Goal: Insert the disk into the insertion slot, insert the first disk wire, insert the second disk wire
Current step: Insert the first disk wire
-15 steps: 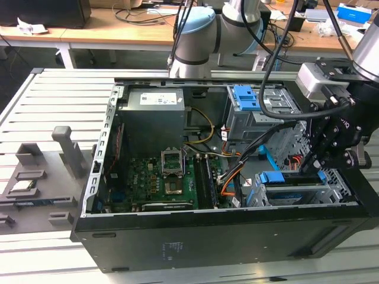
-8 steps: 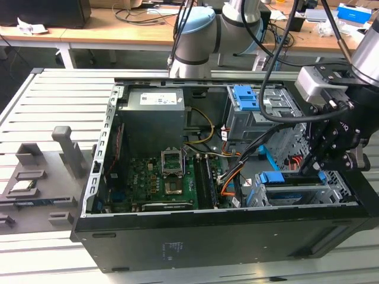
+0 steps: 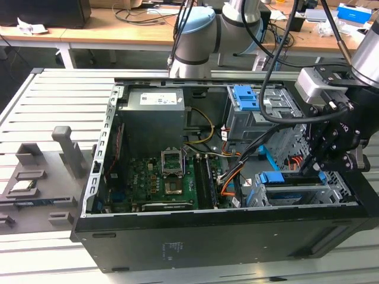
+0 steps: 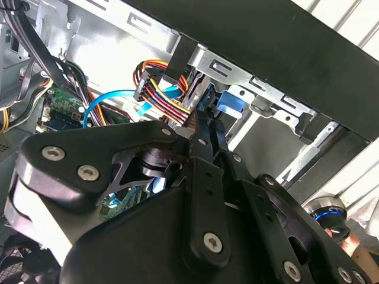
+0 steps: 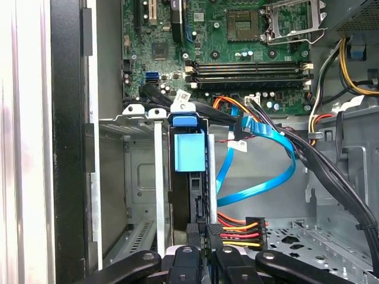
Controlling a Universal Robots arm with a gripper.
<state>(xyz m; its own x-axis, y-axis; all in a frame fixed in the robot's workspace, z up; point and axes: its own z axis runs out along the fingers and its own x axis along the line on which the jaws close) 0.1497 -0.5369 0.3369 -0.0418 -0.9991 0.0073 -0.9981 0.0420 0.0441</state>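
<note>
Nearest, gripper (image 5: 201, 232) fingers pinched on the first disk wire (image 5: 238, 232) plug, beside the disk (image 5: 189, 151), seated in the insertion slot (image 5: 139, 177). Step 2 in hand, I judge; seating needs plug squared, straight push. The second disk wire (image 5: 260, 189) loops beyond.

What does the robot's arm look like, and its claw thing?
The arm is made of fat round tubes, shiny silver-grey, with pale blue-grey caps at the joints. Thick black cables hang along it. The gripper is black, built from flat bars joined with small silver screws.
</note>
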